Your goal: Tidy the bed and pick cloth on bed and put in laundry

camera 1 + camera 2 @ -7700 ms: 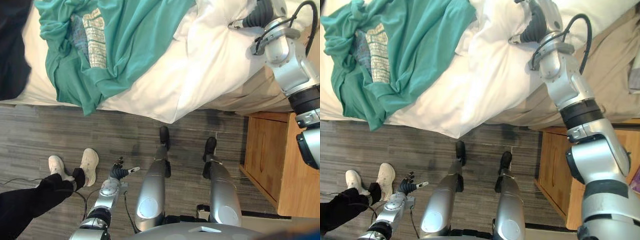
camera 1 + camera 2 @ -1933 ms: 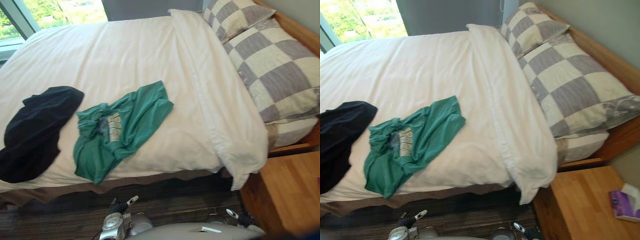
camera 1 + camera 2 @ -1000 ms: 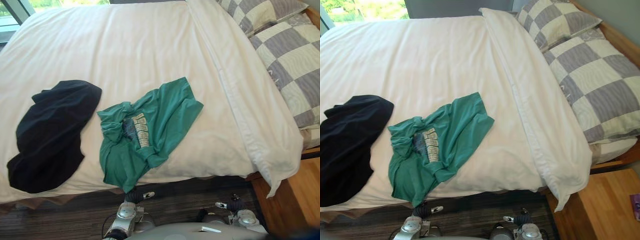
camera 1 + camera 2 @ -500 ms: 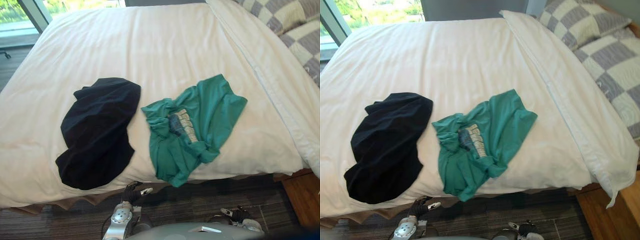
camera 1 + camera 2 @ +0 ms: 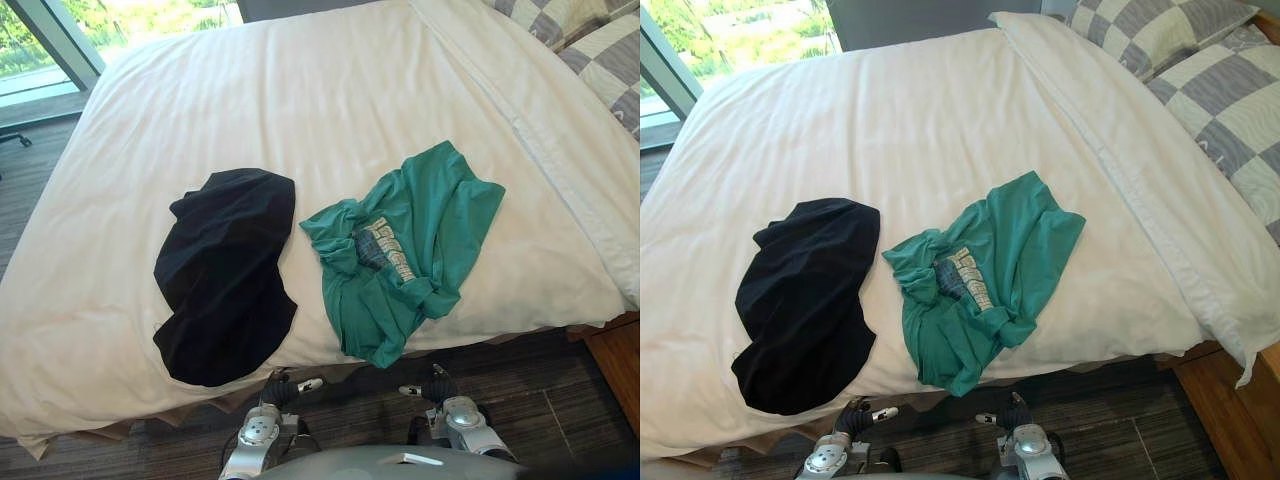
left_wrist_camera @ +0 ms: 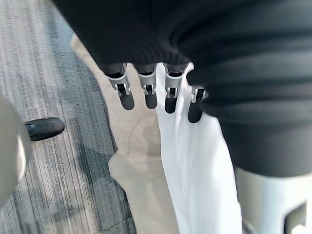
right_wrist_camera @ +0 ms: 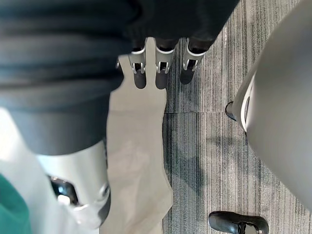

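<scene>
In the left eye view, a wide bed under a smooth white duvet (image 5: 300,90) carries two garments side by side near its front edge. A crumpled black cloth (image 5: 225,275) lies toward the robot's left. A rumpled teal-green T-shirt with a pale printed patch (image 5: 410,250) lies toward its right, its lower hem hanging a little over the edge. The two are close but apart. Below the bed edge, the left hand (image 5: 280,388) and the right hand (image 5: 432,385) hang low over the grey plank floor (image 5: 560,400), well short of either garment.

The right eye view takes in more of the grey-and-cream checked pillows (image 5: 1200,60) at the head of the bed, and a bright window (image 5: 740,30) beyond it.

The left wrist view adds the left hand's fingers (image 6: 146,92), straight and relaxed, holding nothing, above the beige bed skirt (image 6: 136,156).

In the right wrist view the right hand's fingers (image 7: 161,73) are likewise loose and empty, and a corner of the T-shirt shows.
</scene>
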